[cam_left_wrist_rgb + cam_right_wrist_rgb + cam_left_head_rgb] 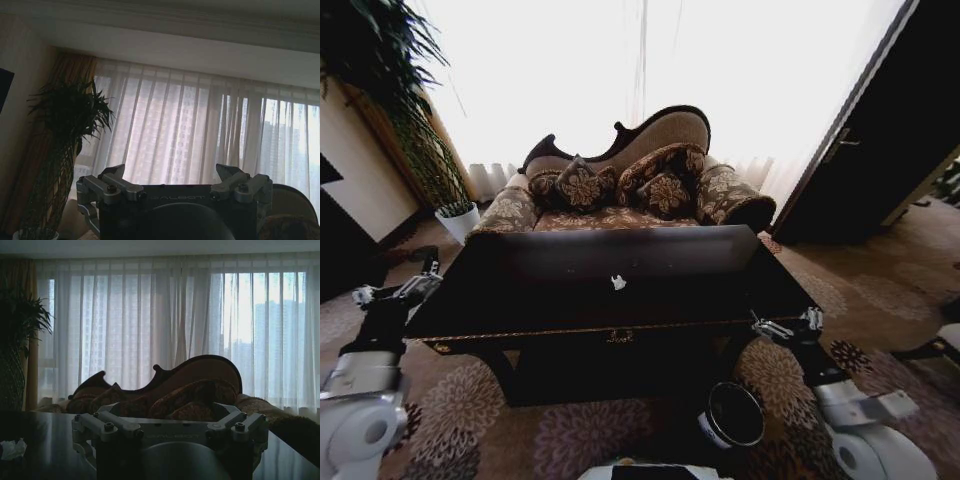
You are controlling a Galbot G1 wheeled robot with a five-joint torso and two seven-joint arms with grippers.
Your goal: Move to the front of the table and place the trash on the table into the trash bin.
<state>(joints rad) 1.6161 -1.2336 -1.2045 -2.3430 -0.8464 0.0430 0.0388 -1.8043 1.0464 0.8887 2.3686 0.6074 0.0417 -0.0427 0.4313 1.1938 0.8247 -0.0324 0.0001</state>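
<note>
The table stands directly at twelve o'clock, before the patterned sofa; one crumpled white paper scrap lies near its centre; the trash bin sits on the carpet at one o'clock; left gripper and right gripper flank the table, jaws released, both empty.
</note>
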